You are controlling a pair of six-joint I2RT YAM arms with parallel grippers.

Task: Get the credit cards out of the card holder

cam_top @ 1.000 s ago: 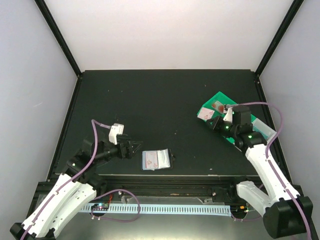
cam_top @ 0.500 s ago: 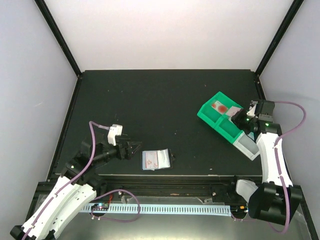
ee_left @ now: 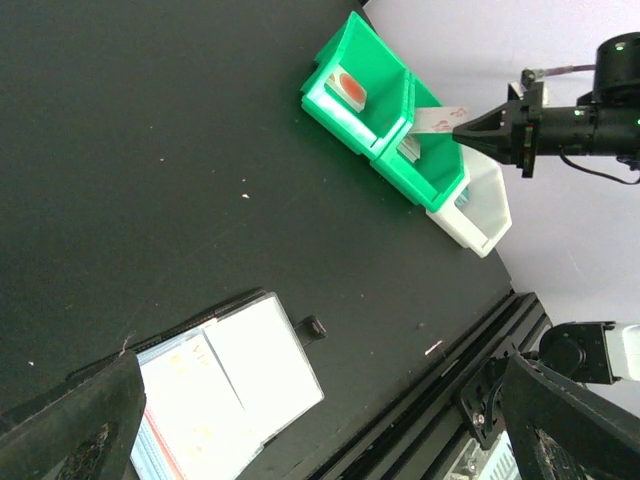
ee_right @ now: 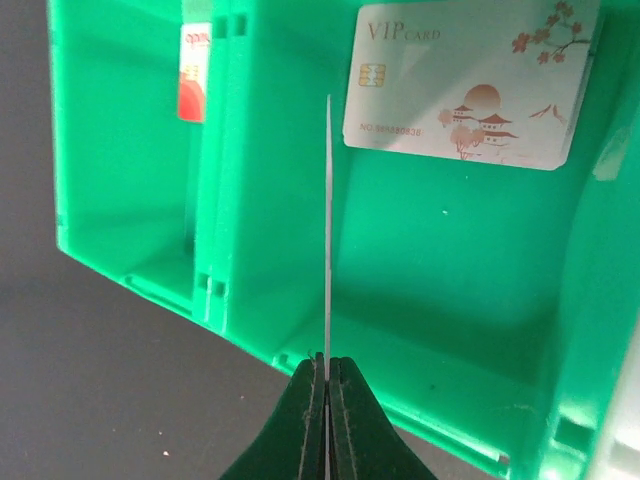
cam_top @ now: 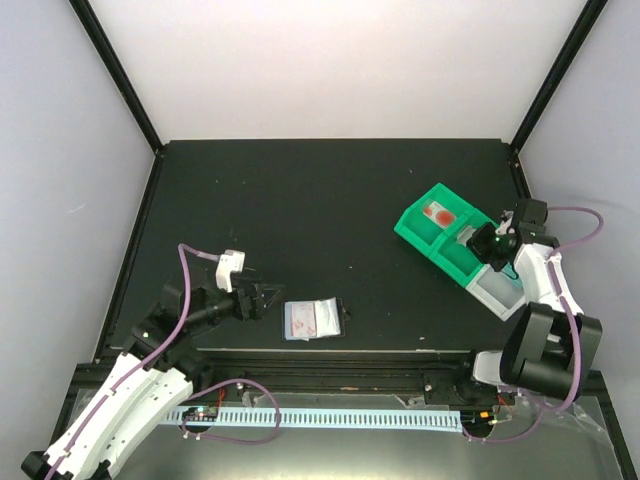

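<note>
Green tray [ee_right: 130, 180] sits under the right fingers [ee_right: 322, 372], clamped on an edge-on card [ee_right: 327, 220]; left fingers [cam_top: 262, 298] spread.

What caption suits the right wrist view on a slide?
Right jaws shut on a thin pale plastic card, seen edge-on, over a green plastic tray compartment holding a pale VIP card.

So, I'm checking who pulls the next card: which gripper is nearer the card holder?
Left. The left gripper sits just beside the card holder; the right gripper is far off over the green tray, pinching a card.
</note>
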